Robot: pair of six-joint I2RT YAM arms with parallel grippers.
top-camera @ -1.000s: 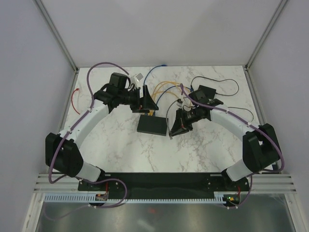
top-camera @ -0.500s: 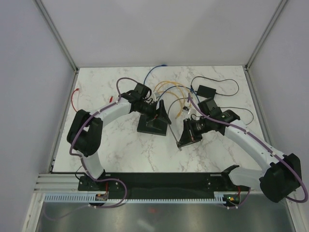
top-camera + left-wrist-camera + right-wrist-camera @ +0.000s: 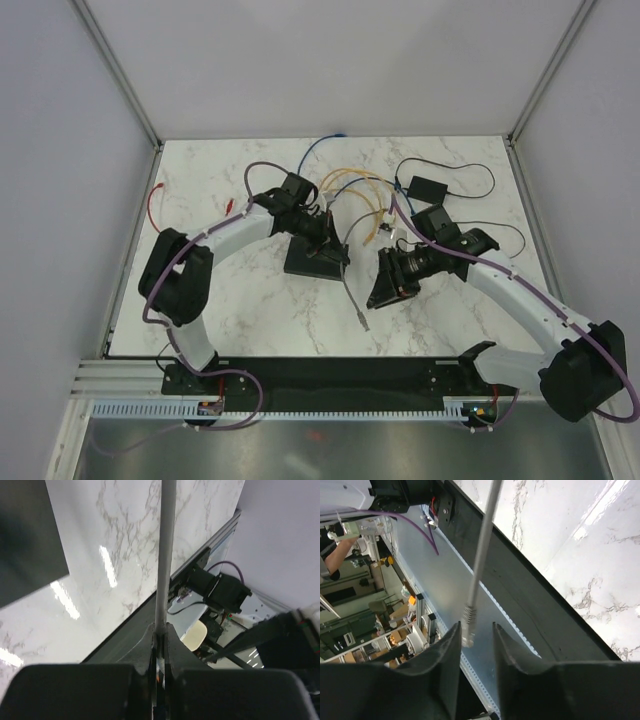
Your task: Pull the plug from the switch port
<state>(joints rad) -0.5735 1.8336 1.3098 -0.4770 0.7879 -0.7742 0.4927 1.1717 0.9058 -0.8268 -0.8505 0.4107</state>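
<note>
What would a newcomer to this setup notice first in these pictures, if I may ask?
A grey cable runs diagonally over the marble table, its plug free of the black switch at mid-table. The left gripper pinches that cable; the right gripper hangs open close to the plug.

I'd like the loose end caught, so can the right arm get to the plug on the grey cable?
Probably yes: the plug dangles free right before the open right gripper, nothing between; the left gripper pinches its cable.

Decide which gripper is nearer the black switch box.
Left. The left gripper sits at the right edge of the switch, clamped on the grey cable. The right gripper hangs open over the table, off to the switch's right.
</note>
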